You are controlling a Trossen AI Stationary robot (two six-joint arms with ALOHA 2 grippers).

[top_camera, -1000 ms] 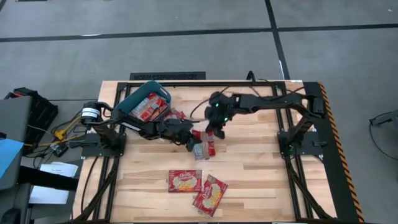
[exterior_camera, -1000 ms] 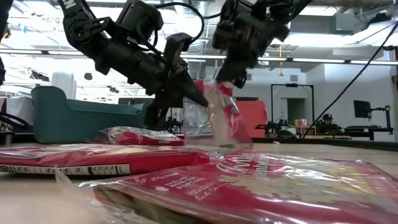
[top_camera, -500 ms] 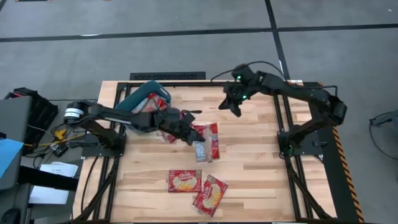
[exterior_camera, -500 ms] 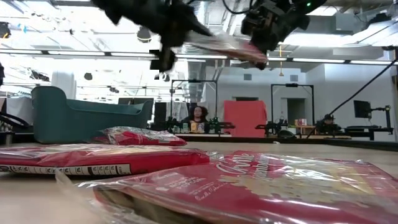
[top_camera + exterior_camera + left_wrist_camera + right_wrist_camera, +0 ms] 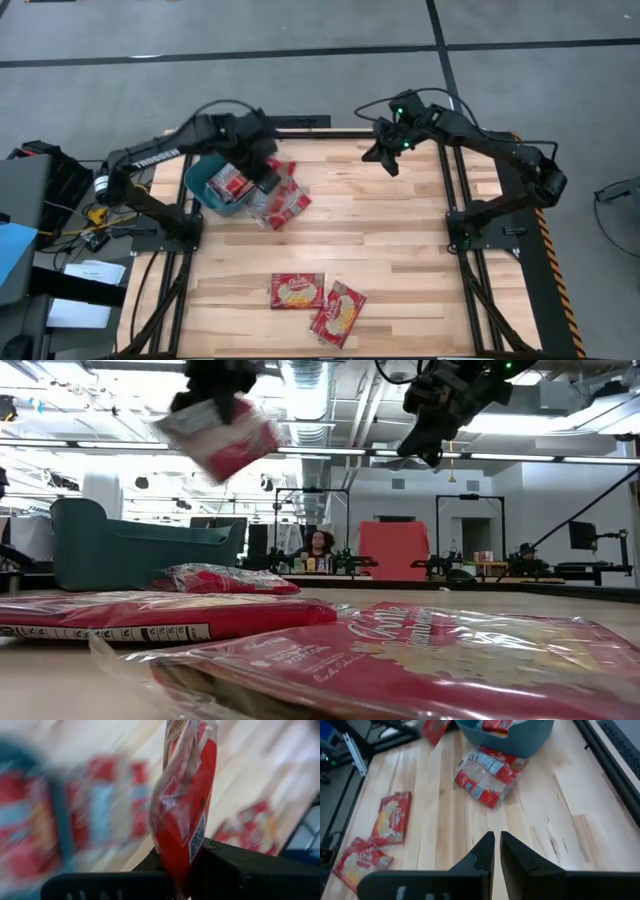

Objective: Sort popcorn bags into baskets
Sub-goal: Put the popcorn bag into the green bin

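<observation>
My left gripper (image 5: 266,178) is raised beside the teal basket (image 5: 197,182) and is shut on one red popcorn bag (image 5: 220,435). The basket stands at the table's far left with popcorn bags (image 5: 232,184) inside. A small heap of bags (image 5: 285,207) lies on the wood against the basket's right side. Two more bags (image 5: 297,290) (image 5: 338,314) lie flat near the front edge. My right gripper (image 5: 386,157) hangs slightly open and holding nothing over the far right of the table. My left gripper pinches the bag between its two fingers at one edge (image 5: 183,866). The fingers slant downward. The bag (image 5: 186,805) stands edge-on out of the fingers. In the low view it hangs tilted below the gripper, lifted high clear of the table.
Bare wood lies in the table's middle and right half (image 5: 400,240). In the low view two bags (image 5: 150,615) (image 5: 420,660) fill the foreground and the basket (image 5: 140,550) stands behind them. People sit at desks in the room beyond the table.
My left gripper has risen with the bag and swung toward the table's far left, ending beside the basket; the bag went from low over the table's middle to high above it. My right gripper has left the bag and drawn back up toward the far right.
</observation>
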